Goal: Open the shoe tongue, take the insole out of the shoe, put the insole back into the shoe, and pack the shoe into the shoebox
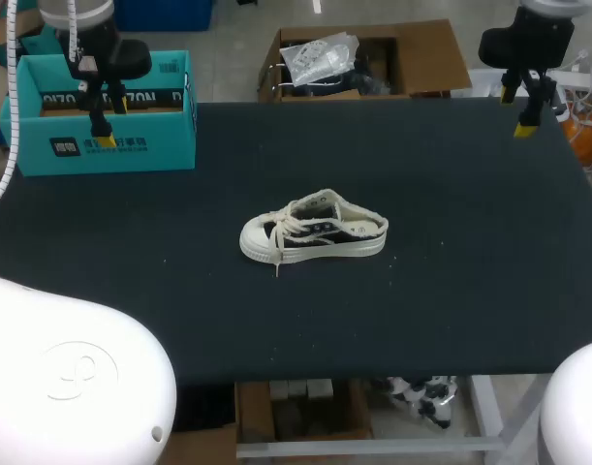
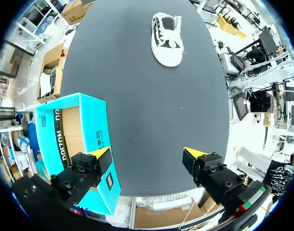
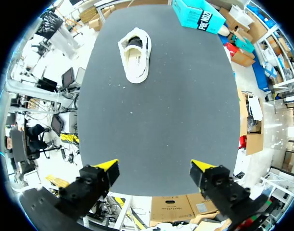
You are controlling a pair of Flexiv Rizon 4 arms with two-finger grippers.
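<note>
Left gripper [image 1: 103, 134] hanging over shoebox [image 1: 121, 147] rim, spread; right gripper [image 1: 527, 113] likewise spread, empty. Shoe [image 1: 313, 231] lying well ahead of both, middle of desk [image 1: 451, 291]. I am judging it light, canvas soft, sole stiff; advising pinching tongue [image 1: 310, 219] edge.

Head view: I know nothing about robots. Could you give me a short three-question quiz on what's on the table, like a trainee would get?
1. True or false: the shoe lies inside the teal shoebox.
2. Pick one. The left pincer is: A) open and holding nothing; B) shut on the shoe; C) shut on a lace.
3. Fill in the blank: the shoe's toe points toward the side from which the robot's ____ arm comes in.

Key: 1 false, it lies out on the table, apart from the shoebox; 2 A; 3 left.
</note>
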